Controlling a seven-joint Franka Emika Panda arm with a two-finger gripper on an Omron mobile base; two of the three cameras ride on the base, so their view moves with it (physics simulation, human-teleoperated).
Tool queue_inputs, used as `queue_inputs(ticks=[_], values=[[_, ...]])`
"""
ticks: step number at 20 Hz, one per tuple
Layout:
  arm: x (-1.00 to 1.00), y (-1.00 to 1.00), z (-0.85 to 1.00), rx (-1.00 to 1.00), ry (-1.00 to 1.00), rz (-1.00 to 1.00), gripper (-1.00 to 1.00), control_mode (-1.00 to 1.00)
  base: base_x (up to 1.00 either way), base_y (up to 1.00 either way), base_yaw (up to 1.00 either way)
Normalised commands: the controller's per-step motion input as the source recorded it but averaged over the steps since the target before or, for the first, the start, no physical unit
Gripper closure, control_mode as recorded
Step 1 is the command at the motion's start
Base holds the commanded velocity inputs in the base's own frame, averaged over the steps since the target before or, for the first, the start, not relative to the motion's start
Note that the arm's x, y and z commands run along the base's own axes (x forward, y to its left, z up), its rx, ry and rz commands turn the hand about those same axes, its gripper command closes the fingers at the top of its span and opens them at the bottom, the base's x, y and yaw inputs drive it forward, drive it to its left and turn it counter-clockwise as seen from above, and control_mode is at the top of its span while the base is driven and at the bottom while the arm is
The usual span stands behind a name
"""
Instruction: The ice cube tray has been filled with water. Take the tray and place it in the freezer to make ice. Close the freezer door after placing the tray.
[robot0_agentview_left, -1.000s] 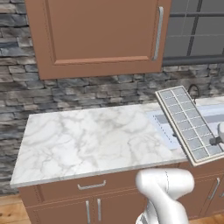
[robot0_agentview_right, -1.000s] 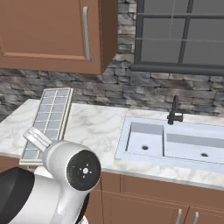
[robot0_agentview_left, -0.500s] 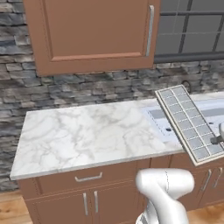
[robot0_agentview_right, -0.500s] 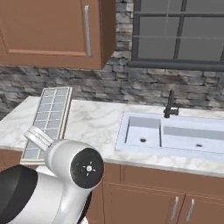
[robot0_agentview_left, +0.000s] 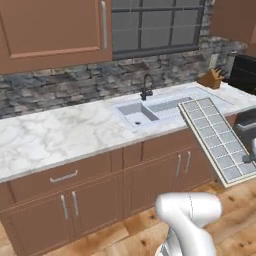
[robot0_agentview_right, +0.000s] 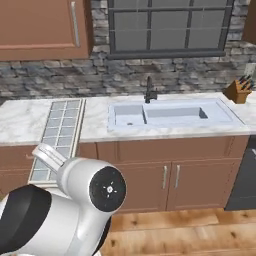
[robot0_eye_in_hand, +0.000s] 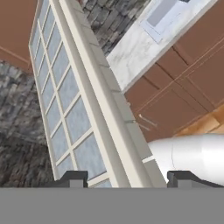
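On the far left of the left base view, a brown wall cabinet (robot0_agentview_left: 52, 30) is seen above a marble counter (robot0_agentview_left: 55, 132), with the stone backsplash (robot0_agentview_left: 60, 85) between them. Moving right, a dark-framed window (robot0_agentview_left: 155, 25) is set over a white sink (robot0_agentview_left: 150, 110), and a black faucet (robot0_agentview_left: 146, 87) stands at the sink's back edge. Brown base cabinets (robot0_agentview_left: 115, 185) run under the counter down to a wooden floor (robot0_agentview_left: 125, 235). Further right, the ice cube tray (robot0_agentview_left: 216, 137) is carried in the air in front of the counter's edge, above the floor, with its far end overlapping the sink's right side in the picture. A knife block (robot0_agentview_left: 210, 78) is seen on the counter by the wall beyond it. In the right base view, the ice cube tray (robot0_agentview_right: 57, 137) is found at the left, lying lengthwise across the counter's front edge and the cabinet fronts in the picture; the sink (robot0_agentview_right: 170, 114) and knife block (robot0_agentview_right: 237, 91) lie well to its right. In the hand view, the ice cube tray (robot0_eye_in_hand: 65, 96) is seen close up, stretching away from the gripper (robot0_eye_in_hand: 127, 177), and its near end is held between the two dark fingertips (robot0_eye_in_hand: 74, 177), which are set apart at either side of the tray's end. The jaws are closed onto the tray.
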Motion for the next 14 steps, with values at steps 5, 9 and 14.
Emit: queue_inputs(ticks=[5,9,14], values=[[0.00,0.00,0.00,0.00,0.00,0.00,1.00,1.00,-0.63,-0.08,-0.77],[0.00,0.00,0.00,0.00,0.00,0.00,1.00,1.00,-0.43,-0.17,-0.80],[0.00,0.00,0.00,0.00,0.00,0.00,1.00,1.00,-0.31,-0.32,-0.78]])
